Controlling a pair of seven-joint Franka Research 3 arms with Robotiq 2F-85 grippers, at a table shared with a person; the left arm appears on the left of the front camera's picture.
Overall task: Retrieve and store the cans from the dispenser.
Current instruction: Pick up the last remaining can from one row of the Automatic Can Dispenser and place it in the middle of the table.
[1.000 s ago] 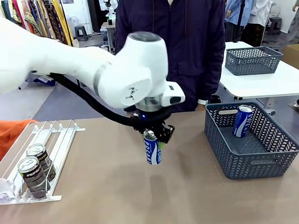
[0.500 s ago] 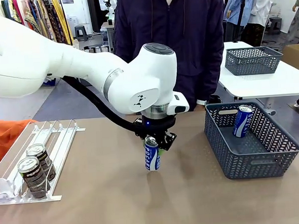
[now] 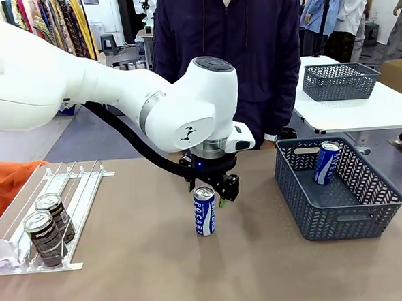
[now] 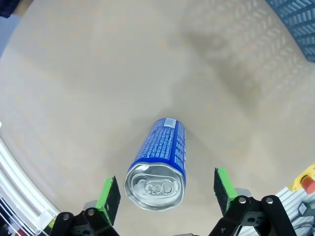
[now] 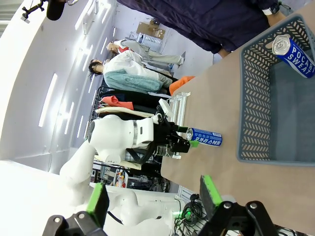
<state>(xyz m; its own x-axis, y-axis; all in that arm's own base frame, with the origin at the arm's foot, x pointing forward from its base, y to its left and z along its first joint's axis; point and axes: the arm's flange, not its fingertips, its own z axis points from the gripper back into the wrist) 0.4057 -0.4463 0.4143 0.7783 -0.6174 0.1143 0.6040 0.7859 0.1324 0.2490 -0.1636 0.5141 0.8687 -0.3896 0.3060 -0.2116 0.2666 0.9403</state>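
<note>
1 blue can (image 3: 205, 222) upright on tabletop (image 3: 140, 277), front-frame centre. Left pincer (image 4: 166, 191) spread, pads (image 4: 109, 196) clear either side of its top. Right pincer (image 5: 152, 201) spread, empty. Advice: rise straight up, don't clip rim.

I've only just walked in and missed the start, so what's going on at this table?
The left gripper hovers with its jaws open either side of a slim blue drink can, which stands upright on the brown table, ungripped. A second blue can leans inside the dark grey perforated basket. Two dark cans wait in the white wire-rail dispenser. The right gripper is open and empty. A person in a dark jacket stands opposite.
</note>
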